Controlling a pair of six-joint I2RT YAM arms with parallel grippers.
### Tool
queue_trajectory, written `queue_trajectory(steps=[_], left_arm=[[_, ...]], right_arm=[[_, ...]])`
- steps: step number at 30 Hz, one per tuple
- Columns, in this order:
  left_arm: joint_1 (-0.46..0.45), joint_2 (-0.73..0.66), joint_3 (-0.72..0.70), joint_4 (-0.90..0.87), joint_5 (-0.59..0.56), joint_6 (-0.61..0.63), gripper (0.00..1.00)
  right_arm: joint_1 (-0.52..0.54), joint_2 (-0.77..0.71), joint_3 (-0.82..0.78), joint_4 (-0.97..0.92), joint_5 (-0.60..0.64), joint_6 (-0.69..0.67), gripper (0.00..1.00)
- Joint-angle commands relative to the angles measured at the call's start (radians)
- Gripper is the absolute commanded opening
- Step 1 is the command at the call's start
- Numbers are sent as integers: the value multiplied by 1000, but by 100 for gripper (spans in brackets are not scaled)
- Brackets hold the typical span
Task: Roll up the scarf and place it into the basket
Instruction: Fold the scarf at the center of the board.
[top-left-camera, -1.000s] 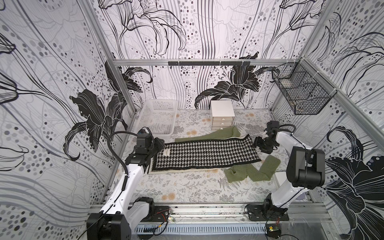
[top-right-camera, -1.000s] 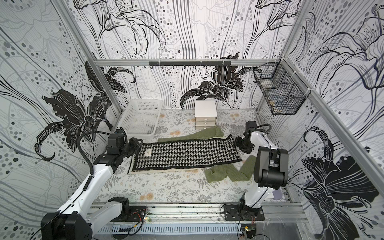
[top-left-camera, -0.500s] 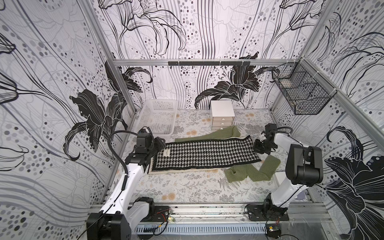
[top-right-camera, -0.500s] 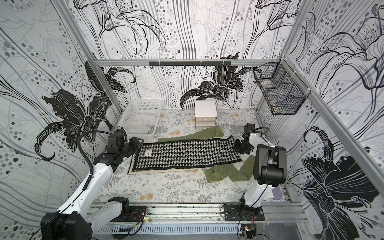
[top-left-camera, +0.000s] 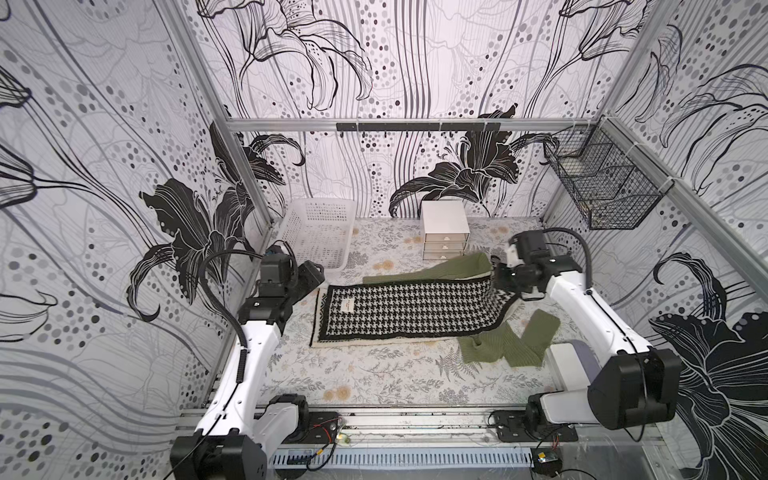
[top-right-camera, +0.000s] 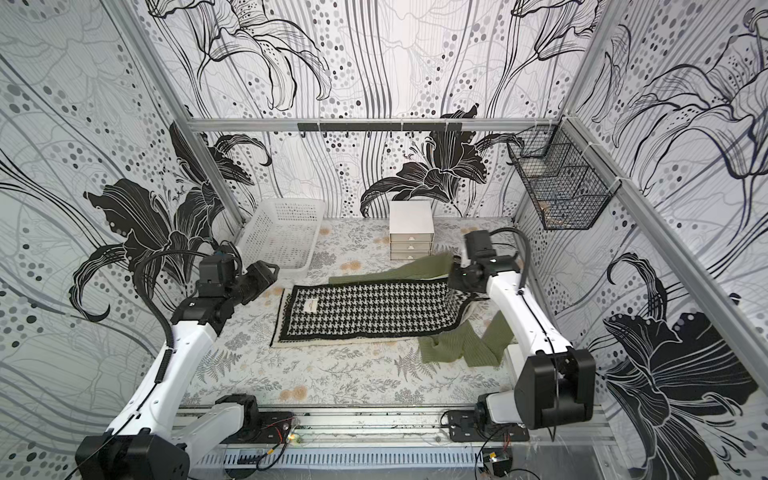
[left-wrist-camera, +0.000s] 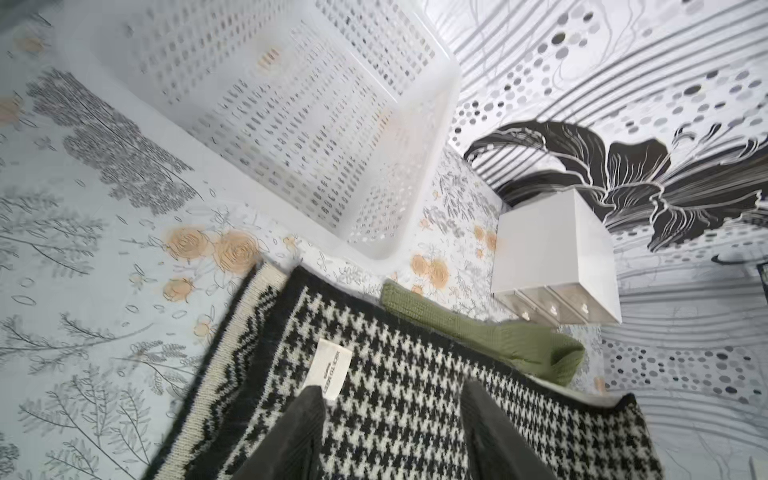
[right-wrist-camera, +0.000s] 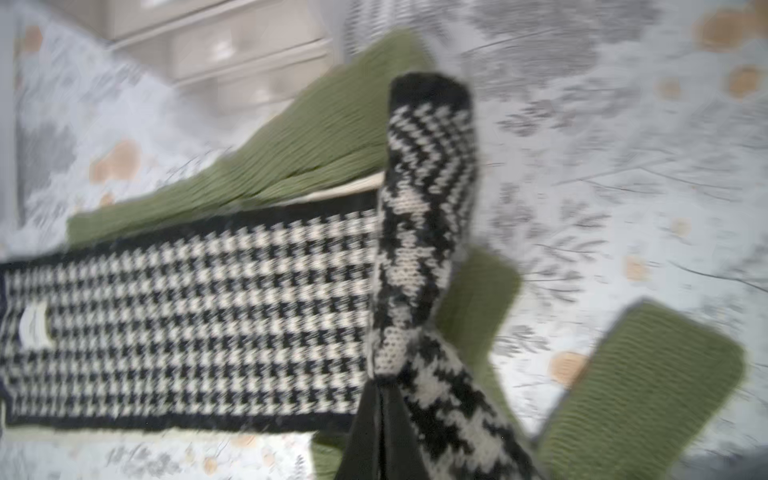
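- Now, my right claw (right-wrist-camera: 379, 399) is pinched tight on the right end of the houndstooth scarf (top-left-camera: 411, 307). In the right wrist view that end stands up from between the fingers as a folded strip with a black border at its tip.
- In both top views the right claw sits at the scarf's right end, near the small white drawer unit (top-left-camera: 445, 232), and the cloth rises off the table to meet it.
- The rest of the scarf lies flat and unrolled across the middle of the floral tablecloth (top-left-camera: 353, 374). Its long side runs left to right, and its white label (left-wrist-camera: 332, 368) is near the left end.
- My left claw (left-wrist-camera: 390, 436) has its fingers (left-wrist-camera: 291, 440) apart and holds nothing. In the left wrist view the houndstooth pattern shows through the gap.
- In a top view the left claw (top-left-camera: 311, 273) hangs by the scarf's left end, between that end and the basket's near corner. It does not touch the cloth.
- The white perforated basket (top-left-camera: 320, 232) stands at the back left against the wall, apart from the scarf.
- A green knit scarf (top-left-camera: 507, 345) lies partly under the houndstooth one. One stretch shows behind its far edge, and another is bunched in front of its right end.
- A black wire basket (top-left-camera: 602, 187) hangs on the right wall.
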Motion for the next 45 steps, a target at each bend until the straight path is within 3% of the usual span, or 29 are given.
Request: queue_trajectory(steps=[1,6,8,9,10,12,16,19,22,27,30,32,34,41,45], left_arm=[[69,13,50,-39,42,39,56],[122,18,92,-94,52,73,56],[123,17,94,-105,53,90,56],[123,22,87,-102,77,99,58],[123,34,82,-101,99,102,67],[117,76,65,-112,173,102,74],[37,142,-30,-59,176,55,77],[-82,257,-54,-41,156,24,75],[-201,350,-71,2,105,-27,68],[-283,460,-87,48,63,-84,54],[-313,512,-58,17,40,-73,34],[-319,516,-39,-9,25,-64,10],[-320,476,-22,-38,13,-54,2],[-309,291,183,-322,-83,66,0],[-218,299,258,-400,-72,149,0]], right_arm=[[276,89,88,0,14,140,0],[633,412,419,111,-57,234,0],[696,533,554,155,-103,249,54],[711,552,565,181,-107,254,67],[711,546,565,199,-108,257,78],[701,482,514,185,-17,244,85],[597,353,326,177,21,241,86],[535,271,225,156,59,230,86],[477,199,147,145,72,216,86],[421,120,60,143,87,202,86],[404,99,27,146,88,198,86],[398,89,10,153,90,198,86],[391,83,-4,161,86,199,86],[384,89,-27,186,73,200,86],[383,104,-25,210,51,201,86]])
